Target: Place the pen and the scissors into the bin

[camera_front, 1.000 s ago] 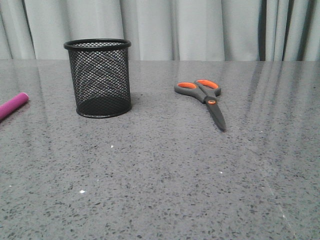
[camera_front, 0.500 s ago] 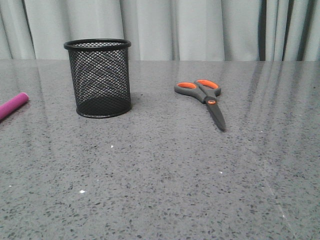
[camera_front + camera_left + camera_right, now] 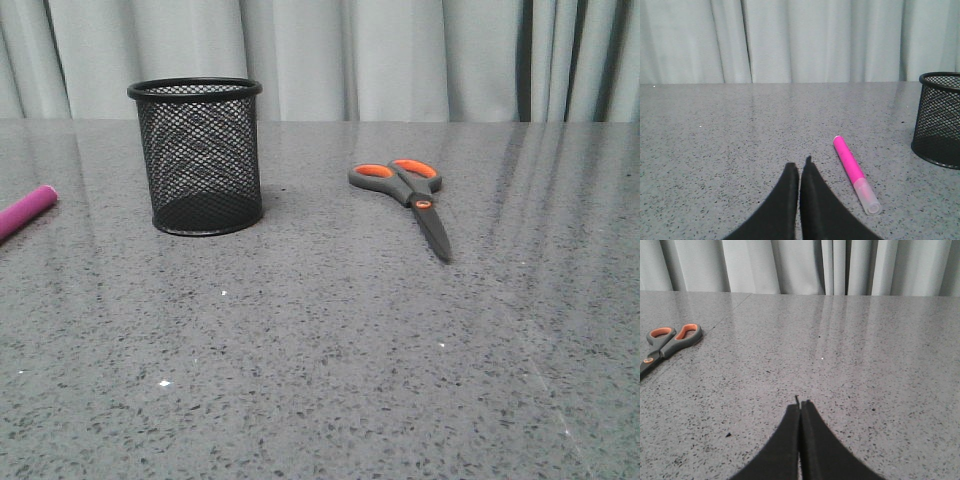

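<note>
Two grippers hang low over the grey table (image 3: 330, 360), left gripper (image 3: 799, 167) and right gripper (image 3: 800, 405) both pressed together, empty. Only the left wrist view shows the magenta pen (image 3: 855, 173) whole, pale-ended, lying flat. Farther back lie the orange-handled scissors (image 3: 412, 199), right of the upright mesh bin (image 3: 198, 157).

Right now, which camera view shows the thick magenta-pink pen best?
The left wrist view: the thick magenta-pink pen lies whole on the table, its pale end visible, ahead of the shut left gripper. The front view catches only one end at the left edge. The right wrist view misses it.
</note>
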`<action>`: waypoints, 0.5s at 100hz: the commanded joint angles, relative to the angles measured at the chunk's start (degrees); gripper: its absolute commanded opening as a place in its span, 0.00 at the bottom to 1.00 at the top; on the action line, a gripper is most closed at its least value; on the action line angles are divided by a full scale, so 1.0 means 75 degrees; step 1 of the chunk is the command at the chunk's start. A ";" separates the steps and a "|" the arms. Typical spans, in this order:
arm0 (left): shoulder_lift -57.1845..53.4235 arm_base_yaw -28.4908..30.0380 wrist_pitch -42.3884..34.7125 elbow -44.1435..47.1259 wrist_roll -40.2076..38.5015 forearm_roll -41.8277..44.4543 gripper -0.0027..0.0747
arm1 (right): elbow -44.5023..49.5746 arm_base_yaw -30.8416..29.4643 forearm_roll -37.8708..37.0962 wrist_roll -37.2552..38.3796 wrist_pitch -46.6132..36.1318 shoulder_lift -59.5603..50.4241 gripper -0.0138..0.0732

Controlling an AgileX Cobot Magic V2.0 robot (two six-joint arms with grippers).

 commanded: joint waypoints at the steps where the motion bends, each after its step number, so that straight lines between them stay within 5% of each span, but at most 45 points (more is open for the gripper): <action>1: -0.0208 0.0020 -0.0610 0.0168 -0.0077 -0.0060 0.01 | 0.0127 -0.0059 -0.0029 -0.0041 -0.0612 -0.0125 0.08; 50: -0.0208 0.0020 -0.0610 0.0168 -0.0077 -0.0208 0.01 | 0.0127 -0.0059 0.0055 -0.0007 -0.1112 -0.0125 0.08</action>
